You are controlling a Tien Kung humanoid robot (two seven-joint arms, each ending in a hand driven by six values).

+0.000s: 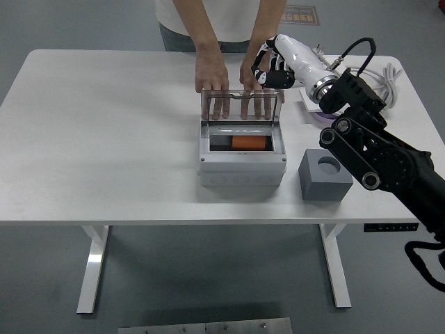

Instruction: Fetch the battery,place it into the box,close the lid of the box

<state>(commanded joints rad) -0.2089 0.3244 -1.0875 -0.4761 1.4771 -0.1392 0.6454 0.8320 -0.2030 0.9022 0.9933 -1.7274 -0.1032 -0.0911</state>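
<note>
One flat orange battery (249, 142) is lying inside the grey plastic box (242, 165) at the table's (104, 139) middle, its clear lid (241, 106) standing upright against a person's two hands (211, 72), while the right hand (270, 67) is hovering behind with fingers curled, holding nothing, beside one grey foam block (325, 175).

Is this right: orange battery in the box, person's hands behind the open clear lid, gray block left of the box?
Not quite. The head view shows the gray block to the right of the box, not left. The rest holds: the orange battery lies inside, and the person's hands are behind the upright clear lid.
</note>
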